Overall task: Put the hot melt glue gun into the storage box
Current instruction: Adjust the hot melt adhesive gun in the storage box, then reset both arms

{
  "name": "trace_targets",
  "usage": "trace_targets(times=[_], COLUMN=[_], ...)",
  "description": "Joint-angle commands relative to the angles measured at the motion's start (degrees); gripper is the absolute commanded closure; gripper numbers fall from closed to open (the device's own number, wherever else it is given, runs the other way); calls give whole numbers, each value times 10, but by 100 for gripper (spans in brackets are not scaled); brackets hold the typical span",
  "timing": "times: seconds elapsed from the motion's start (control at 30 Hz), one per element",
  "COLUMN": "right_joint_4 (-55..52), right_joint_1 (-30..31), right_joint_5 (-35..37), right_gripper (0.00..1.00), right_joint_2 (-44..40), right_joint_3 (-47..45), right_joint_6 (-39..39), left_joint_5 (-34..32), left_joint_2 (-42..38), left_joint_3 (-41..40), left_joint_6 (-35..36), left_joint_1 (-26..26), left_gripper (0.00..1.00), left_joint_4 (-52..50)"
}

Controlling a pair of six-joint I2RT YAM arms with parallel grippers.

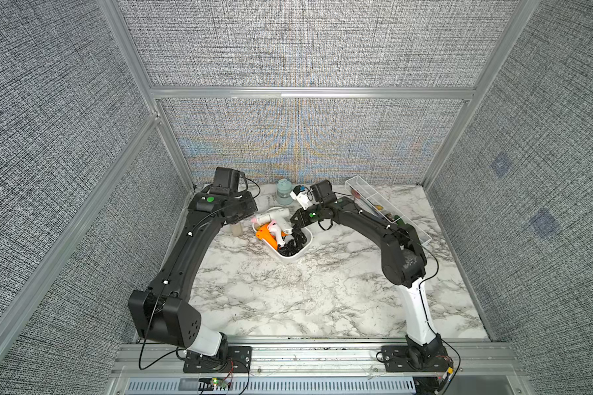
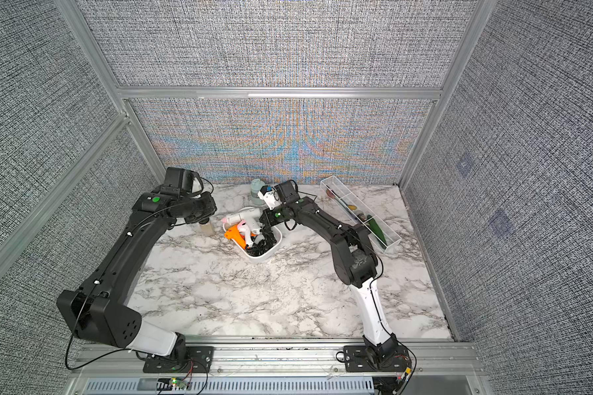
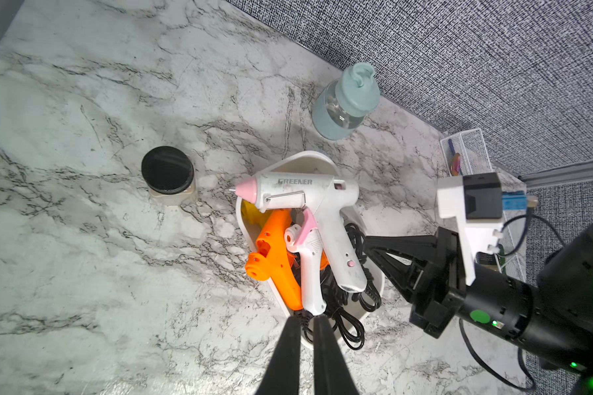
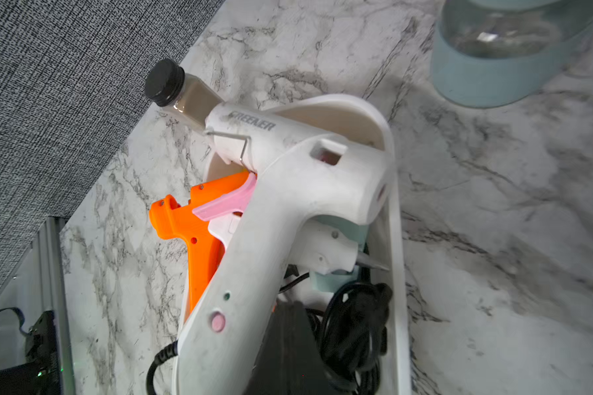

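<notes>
Big white glue gun [image 3: 308,195] lies on top of the pile in the box [image 3: 314,162]. Its nozzle sticks out over the rim toward the jar [image 3: 167,176], handle over the cords [image 3: 350,328]. Under it are the orange gun [image 3: 274,246] and small pink gun [image 3: 310,270]. On the right gripper [image 3: 368,243] the jaws are pressed together, tips at the cords just beside the handle, not gripping it. On the left gripper [image 3: 305,321] the jaws are nearly together and empty; it hangs by the jar, apart from the box. Bottle [image 3: 348,99] is behind the box.
</notes>
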Motion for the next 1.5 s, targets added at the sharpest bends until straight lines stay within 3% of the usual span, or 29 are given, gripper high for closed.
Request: trace_targets(times=[0.0, 0.13, 0.27, 0.3, 0.33, 0.4, 0.47, 0.57, 0.67, 0.9, 1.03, 1.3, 1.47], right_joint_4=[3, 34, 87, 118, 154, 236, 315, 410, 472, 657, 718, 715, 786], right_joint_1=[2, 5, 0, -6, -13, -33, -61, -119, -189, -267, -278, -279, -277], right_joint_5=[73, 126, 154, 163, 172, 197, 230, 295, 329, 390, 404, 377, 380], right_gripper=[100, 100, 93, 86, 72, 61, 45, 31, 28, 26, 26, 27, 27], right_joint_2=[-33, -91, -155, -181, -211, -272, -330, -401, -455, -504, -463, -490, -473], right_joint_3=[-13, -54, -114, -146, -186, -273, -363, -483, -582, -794, -827, -859, -916], right_joint_6=[-29, -54, -68, -69, -70, -74, -78, -85, -77, -85, -87, -80, -85], left_joint_5=[-19, -39, -95, -125, -161, -233, -304, -362, -412, -454, -465, -478, -423], left_joint_2=[-10, -24, -48, -62, -80, -122, -174, -243, -266, -233, -217, -125, -68], left_joint_3=[5, 7, -4, -19, -42, -106, -200, -357, -478, -596, -647, -686, -677], left_joint_6=[12, 23, 44, 57, 75, 115, 169, 264, 314, 251, 252, 232, 235], left_joint_1=[1, 1, 1, 1, 1, 1, 1, 4, 14, 65, 80, 111, 123], left_gripper=[79, 68, 42, 37, 32, 24, 13, 2, 0, 0, 0, 0, 0], left_joint_4=[-3, 2, 17, 31, 55, 122, 238, 445, 596, 666, 742, 856, 909])
